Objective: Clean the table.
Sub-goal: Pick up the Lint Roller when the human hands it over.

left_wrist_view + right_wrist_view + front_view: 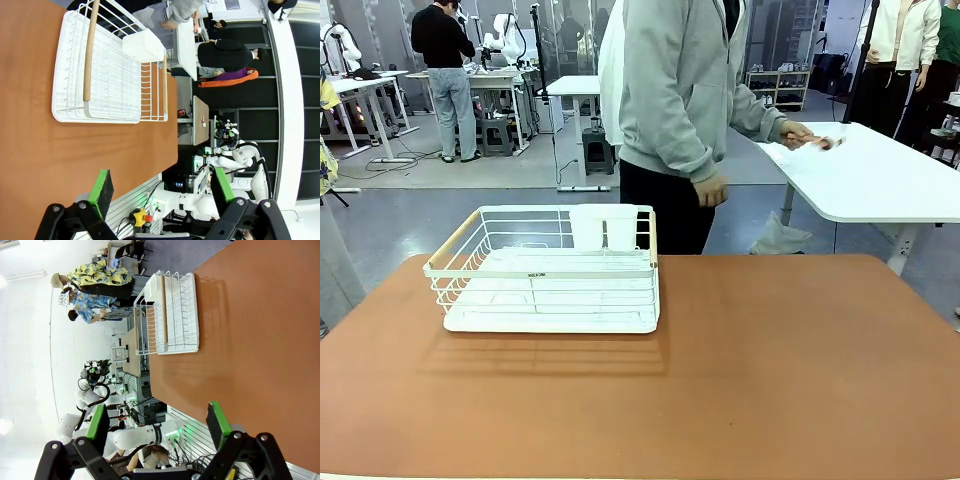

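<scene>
Both robot hands hung empty, fingers apart: left hand (162, 189), right hand (157, 421). The surface (770, 370) spread before me, bare except a white rack (548, 270) by its far left corner; I judged cleaning unstarted.

A smooth, matt finish is shown by the large reddish-brown surface (770, 380) with rounded corners. The white wire rack (545, 270) at its left is made of coated metal rods, slightly glossy. The two pale rails (453, 240) on its top edges look like bare wood. A white drip tray (550, 322) of smooth plastic is seen beneath it, and a white box-shaped holder (603, 228) of like plastic at its far side. Soft cloth is shown by the person's grey hooded jacket (680, 80). The left tool (162, 187) and right tool (157, 421) are finished in matt black, with green rubbery pads (103, 192).
</scene>
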`<state>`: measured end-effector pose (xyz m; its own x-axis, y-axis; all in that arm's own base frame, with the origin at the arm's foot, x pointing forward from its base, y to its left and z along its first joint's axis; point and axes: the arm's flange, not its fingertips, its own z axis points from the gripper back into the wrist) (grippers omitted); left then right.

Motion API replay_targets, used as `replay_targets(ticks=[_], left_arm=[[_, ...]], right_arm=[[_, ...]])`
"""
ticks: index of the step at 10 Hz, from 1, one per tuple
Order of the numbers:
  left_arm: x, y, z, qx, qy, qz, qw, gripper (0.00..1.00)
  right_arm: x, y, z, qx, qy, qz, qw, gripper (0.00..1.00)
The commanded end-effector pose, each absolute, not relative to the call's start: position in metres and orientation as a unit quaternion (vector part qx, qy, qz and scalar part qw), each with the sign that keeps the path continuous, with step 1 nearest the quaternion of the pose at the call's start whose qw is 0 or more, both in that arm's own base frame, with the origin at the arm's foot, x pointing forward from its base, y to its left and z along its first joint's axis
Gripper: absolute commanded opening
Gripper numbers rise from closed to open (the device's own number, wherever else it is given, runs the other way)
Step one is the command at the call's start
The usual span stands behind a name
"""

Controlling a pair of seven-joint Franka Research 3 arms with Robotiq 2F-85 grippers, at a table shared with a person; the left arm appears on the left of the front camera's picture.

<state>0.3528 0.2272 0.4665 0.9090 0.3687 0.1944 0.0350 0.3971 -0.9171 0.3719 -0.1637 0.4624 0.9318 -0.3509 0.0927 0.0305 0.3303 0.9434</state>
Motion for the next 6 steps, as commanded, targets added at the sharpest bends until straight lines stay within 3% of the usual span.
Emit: replay_targets(ticks=[1,6], left_arm=[[0.3516,0.2290,0.4667,-0.541,-0.191,0.100,0.813,1.00],[0.3516,0.2290,0.4667,-0.541,-0.191,0.100,0.813,1.00]], right_arm=[[0.3721,-0.1633,0.4644,0.566,-0.144,-0.120,0.803,1.00],[0.3721,-0.1633,0.4644,0.566,-0.144,-0.120,0.803,1.00]])
